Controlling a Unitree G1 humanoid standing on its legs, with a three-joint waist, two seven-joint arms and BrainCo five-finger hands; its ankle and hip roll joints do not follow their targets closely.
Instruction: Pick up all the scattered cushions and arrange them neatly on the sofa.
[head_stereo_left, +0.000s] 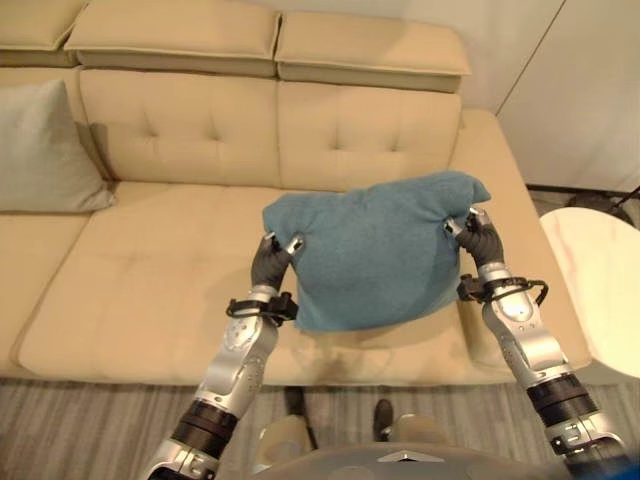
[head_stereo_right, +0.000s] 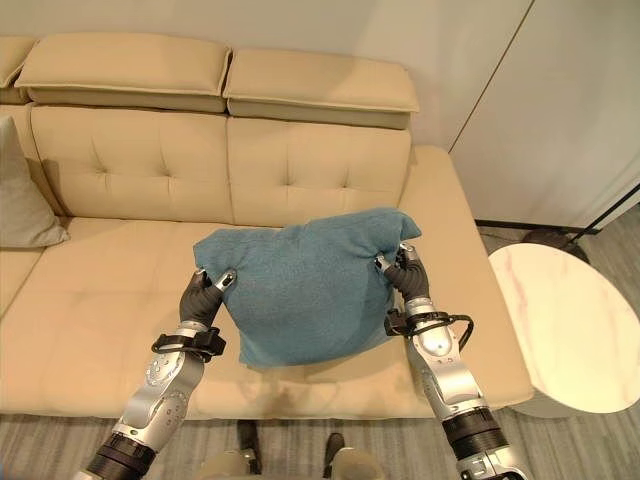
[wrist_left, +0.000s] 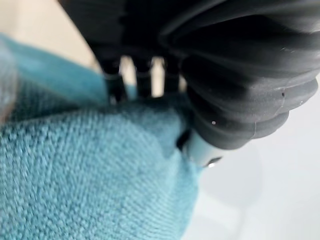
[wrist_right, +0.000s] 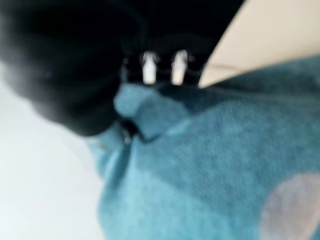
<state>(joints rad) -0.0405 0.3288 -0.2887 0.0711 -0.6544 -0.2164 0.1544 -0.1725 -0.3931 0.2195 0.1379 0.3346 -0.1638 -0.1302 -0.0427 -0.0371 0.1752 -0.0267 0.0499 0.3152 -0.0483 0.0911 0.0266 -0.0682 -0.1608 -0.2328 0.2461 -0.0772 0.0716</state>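
Observation:
A teal-blue cushion (head_stereo_left: 375, 250) is held up between both hands over the right seat of the beige sofa (head_stereo_left: 150, 280). My left hand (head_stereo_left: 272, 258) grips its left edge, with the fingers curled into the fabric. At the upper right corner my right hand (head_stereo_left: 476, 236) pinches the cloth. Both wrist views show teal fabric (wrist_left: 90, 175) bunched against the fingers. A pale grey cushion (head_stereo_left: 45, 150) leans upright against the sofa back at the far left.
A round white marble side table (head_stereo_left: 600, 280) stands right of the sofa arm. A striped grey rug (head_stereo_left: 90, 430) lies in front of the sofa. Behind the sofa is a white wall (head_stereo_right: 560, 100).

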